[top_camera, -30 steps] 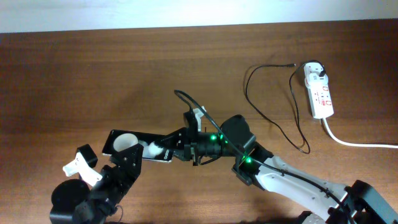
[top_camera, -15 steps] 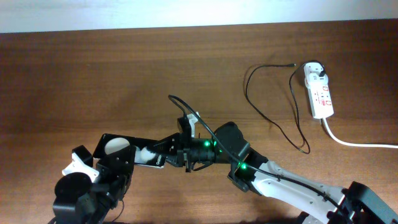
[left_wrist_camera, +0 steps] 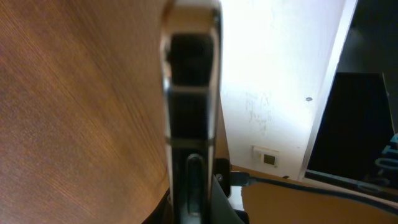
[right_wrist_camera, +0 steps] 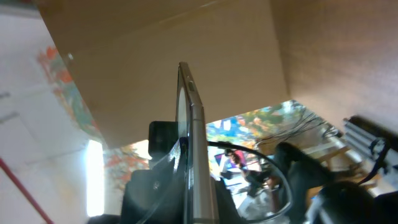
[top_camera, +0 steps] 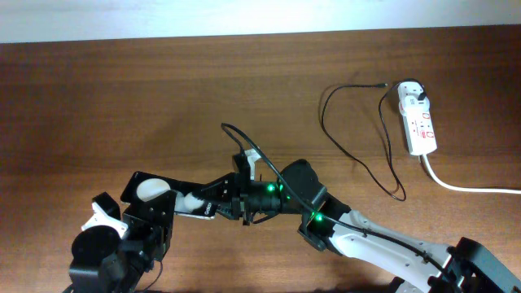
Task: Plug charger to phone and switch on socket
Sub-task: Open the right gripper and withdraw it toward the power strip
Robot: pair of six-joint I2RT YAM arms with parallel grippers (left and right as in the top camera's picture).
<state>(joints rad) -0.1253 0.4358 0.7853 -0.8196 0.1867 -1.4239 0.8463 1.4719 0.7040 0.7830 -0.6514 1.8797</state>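
1. The phone (top_camera: 172, 190) is held off the table (top_camera: 122, 98), lower left of centre in the overhead view. The screen faces up at a tilt. Its long axis runs left to right, dipping slightly toward the right. Both wrist views show it edge-on.
2. The right gripper (top_camera: 234, 200) is opening to let go of the phone's right end. In the right wrist view the thin edge rises from between the dark fingers.
3. The left gripper (top_camera: 155, 213) sits at the phone's left part, closed over its near edge. The left wrist view shows the phone's edge, and this gripper is clamping the phone.
4. The charger (top_camera: 323, 118) lies in a loose loop on the table, well to the right of the phone. Its tip (top_camera: 384, 85) rests just beside the socket (top_camera: 419, 122), to the right of the phone and farther up the table.
5. Judgement: the right arm is nearer the tip and is coming free. The left must hold the phone alone before the right reaches out. I cannot tell which end carries the port.
6. The socket lies near the right edge with its long axis running away from the arms. Its white cord (top_camera: 472, 189) trails off to the right. The switch position is too small to read.
7. The surface is brown wood grain. A pale wall (top_camera: 244, 16) runs along the far edge.
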